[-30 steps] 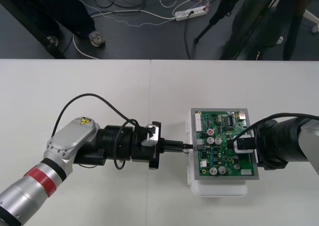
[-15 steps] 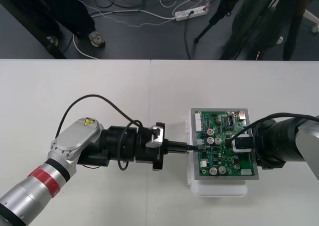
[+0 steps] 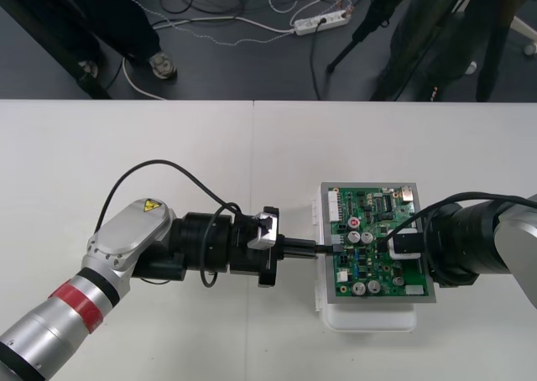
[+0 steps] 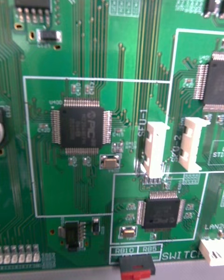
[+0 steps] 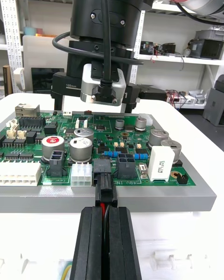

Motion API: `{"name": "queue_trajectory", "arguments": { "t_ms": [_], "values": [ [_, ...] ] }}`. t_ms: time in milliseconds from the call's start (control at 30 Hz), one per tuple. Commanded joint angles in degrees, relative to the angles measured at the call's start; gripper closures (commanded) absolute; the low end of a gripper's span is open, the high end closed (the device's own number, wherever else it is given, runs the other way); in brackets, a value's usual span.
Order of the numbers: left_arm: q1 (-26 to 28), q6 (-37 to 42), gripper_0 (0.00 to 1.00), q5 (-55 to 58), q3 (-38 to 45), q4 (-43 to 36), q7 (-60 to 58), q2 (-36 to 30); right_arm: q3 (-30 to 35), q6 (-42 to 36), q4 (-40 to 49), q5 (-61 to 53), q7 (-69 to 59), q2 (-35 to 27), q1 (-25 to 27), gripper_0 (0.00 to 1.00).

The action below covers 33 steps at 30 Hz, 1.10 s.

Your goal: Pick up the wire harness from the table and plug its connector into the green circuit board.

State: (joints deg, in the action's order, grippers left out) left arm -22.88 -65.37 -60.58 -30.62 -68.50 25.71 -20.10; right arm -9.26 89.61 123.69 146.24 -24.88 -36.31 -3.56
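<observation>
Pickup done, insertion under way. The left gripper (image 3: 314, 248) lies low over the table (image 3: 168, 146), pointing at the left edge of the green board (image 3: 369, 205). It is pinched on the harness: in the left wrist view its fingers (image 5: 91, 242) are pressed close with a red wire (image 5: 100, 207) between them. The black plug (image 5: 105, 189) sticks out just past the tips. The plug's nose sits at a black socket on the board's edge and looks at least partly in (fully seated? cannot tell). Left to do, as I judge it: final push if needed, let go, back off.

The right gripper (image 3: 401, 245) hangs over the board's right half; it is open.

View differences: the front view gives the layout, with both arms, the board and the white base (image 3: 369, 316), but the plug is just a dark speck there. The left wrist view shows the pinch and the plug-to-socket line-up. The right wrist view is a close look at the board's chips and white connectors (image 4: 154, 149), with no harness.
</observation>
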Motion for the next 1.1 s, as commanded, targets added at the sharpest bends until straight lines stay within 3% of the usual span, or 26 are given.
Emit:
{"name": "queue_trajectory", "arguments": {
  "t_ms": [33, 1100],
  "values": [
    [-0.06, 1.73, 1.0, -0.42, -0.49, -2.25, -3.56, 1.73, -0.93, 0.39, 2.08, 0.27, -2.63, 1.33, -0.3, 0.0],
    [-0.76, 1.73, 1.0, -0.33, -0.58, -3.13, -2.33, 2.26, -0.93, 0.39, 2.08, 0.8, -2.98, 1.24, -0.39, 0.0]
  ]
}}
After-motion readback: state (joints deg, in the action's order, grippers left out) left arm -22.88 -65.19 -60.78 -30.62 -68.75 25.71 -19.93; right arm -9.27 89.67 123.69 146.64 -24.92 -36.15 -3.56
